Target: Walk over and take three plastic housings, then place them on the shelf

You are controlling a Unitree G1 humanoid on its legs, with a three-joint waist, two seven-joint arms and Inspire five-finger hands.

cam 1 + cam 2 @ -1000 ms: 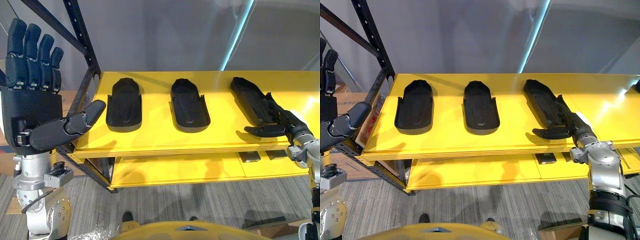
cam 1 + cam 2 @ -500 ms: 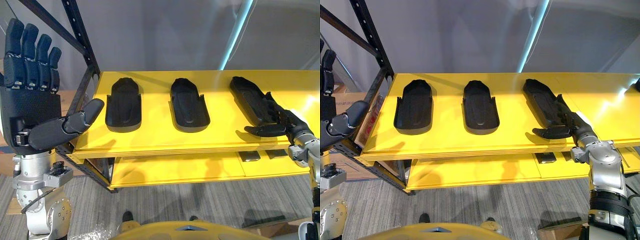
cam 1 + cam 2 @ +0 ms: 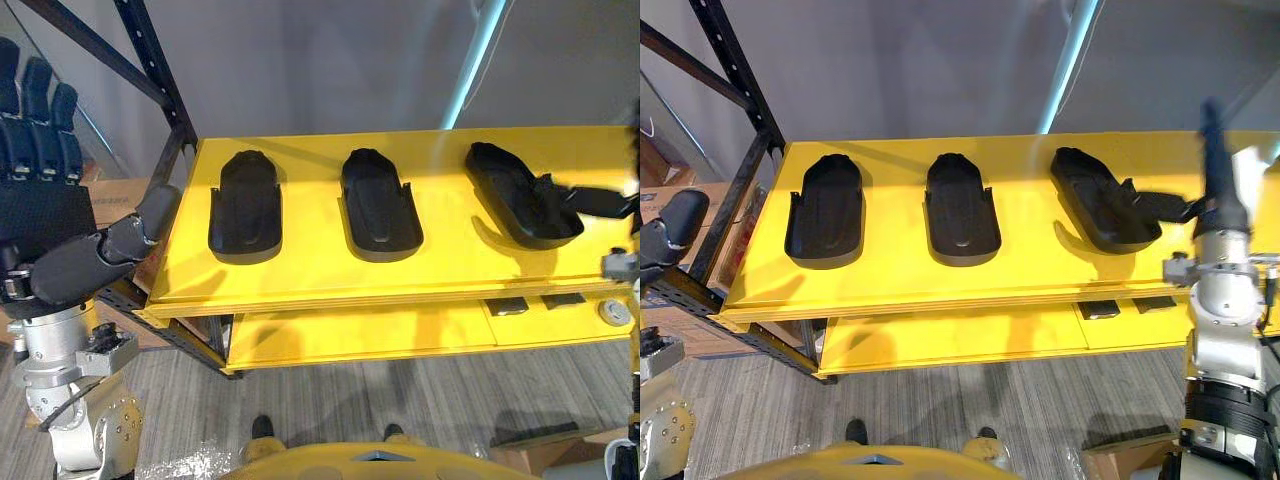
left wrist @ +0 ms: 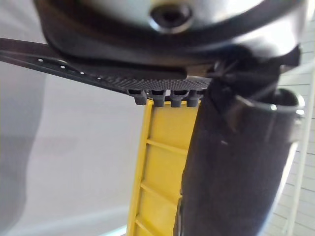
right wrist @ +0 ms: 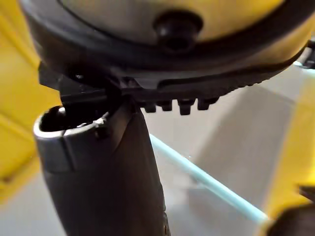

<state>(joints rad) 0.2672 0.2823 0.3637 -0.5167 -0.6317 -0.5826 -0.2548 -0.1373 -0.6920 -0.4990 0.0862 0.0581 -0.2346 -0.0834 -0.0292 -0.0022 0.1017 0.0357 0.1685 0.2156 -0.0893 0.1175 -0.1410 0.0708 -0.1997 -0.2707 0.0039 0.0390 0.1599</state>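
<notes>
Black plastic: the left housing [image 3: 245, 205], middle housing [image 3: 378, 203] and right housing [image 3: 515, 195] lie in a row on the yellow shelf [image 3: 300, 275]. I see my left hand [image 3: 45, 215] raised off the shelf's left end, fingers straight. My right hand [image 3: 1223, 190] stands upright beside the right housing, fingers straight, thumb out, holding nothing.

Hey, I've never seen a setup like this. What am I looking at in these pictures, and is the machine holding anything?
It's a humanoid robot with two dark, fingered hands. The two wide pictures come from cameras on its head, looking down; the two close-ups from cameras on its wrists, looking along each hand. On the yellow shelf lie three black plastic housings: the left housing, middle housing and right housing. The left hand is raised and open beside the shelf's left end. The right hand is open too, fingers up, thumb pointing toward the right housing. Neither holds anything.
</notes>
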